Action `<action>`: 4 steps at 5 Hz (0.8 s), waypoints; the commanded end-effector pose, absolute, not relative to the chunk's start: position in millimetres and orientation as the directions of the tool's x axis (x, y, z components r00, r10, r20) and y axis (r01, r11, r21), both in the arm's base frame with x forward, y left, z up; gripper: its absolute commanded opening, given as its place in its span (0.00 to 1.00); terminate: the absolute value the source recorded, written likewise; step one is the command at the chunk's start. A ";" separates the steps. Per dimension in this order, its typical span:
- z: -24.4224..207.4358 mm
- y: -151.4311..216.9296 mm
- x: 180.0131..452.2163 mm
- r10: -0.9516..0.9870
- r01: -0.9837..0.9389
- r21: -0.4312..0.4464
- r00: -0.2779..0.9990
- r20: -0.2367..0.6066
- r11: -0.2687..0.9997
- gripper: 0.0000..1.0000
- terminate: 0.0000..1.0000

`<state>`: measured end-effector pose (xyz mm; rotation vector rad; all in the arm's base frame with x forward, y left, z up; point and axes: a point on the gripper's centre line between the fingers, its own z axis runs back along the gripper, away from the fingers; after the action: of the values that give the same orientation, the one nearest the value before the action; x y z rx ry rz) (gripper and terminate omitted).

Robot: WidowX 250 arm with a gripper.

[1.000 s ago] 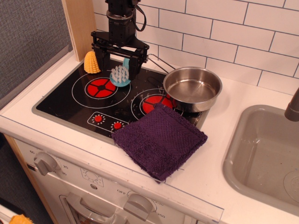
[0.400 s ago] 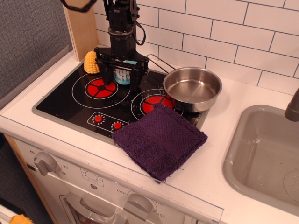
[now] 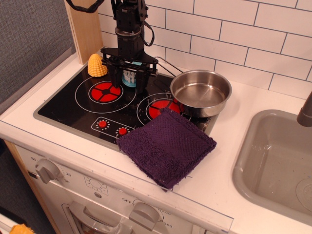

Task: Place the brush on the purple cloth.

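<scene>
The teal-blue brush (image 3: 129,76) lies on the black stove top (image 3: 68,109), at the back edge of the left red burner (image 3: 105,90). My gripper (image 3: 129,80) is down over it, with one finger (image 3: 117,78) on each side of the brush head, closed in against it. The fingers and wrist hide most of the brush. The dark purple cloth (image 3: 166,145) lies flat at the stove's front right corner, well in front and to the right of the gripper, with nothing on it.
A yellow toy corn (image 3: 96,65) stands left of the gripper. A steel pot (image 3: 201,91) sits on the right burner, just behind the cloth. A grey sink (image 3: 278,163) is at the right. A wooden post and tiled wall stand behind.
My gripper has come down over the brush and its fingers have drawn together around the brush head. The brush, cloth, pot and corn have stayed in place.
</scene>
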<state>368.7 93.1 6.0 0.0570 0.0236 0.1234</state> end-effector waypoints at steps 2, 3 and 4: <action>97.5 43.9 321.6 0.062 -0.066 0.017 0.984 0.169 0.998 0.00 0.00; 95.8 0.9 283.4 -0.001 0.004 -0.025 0.989 0.150 1.000 0.00 0.00; 80.9 -36.2 249.5 -0.068 0.074 -0.050 0.991 0.115 0.996 0.00 0.00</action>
<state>245.6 -44.0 66.3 -0.0499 -0.0613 -0.0714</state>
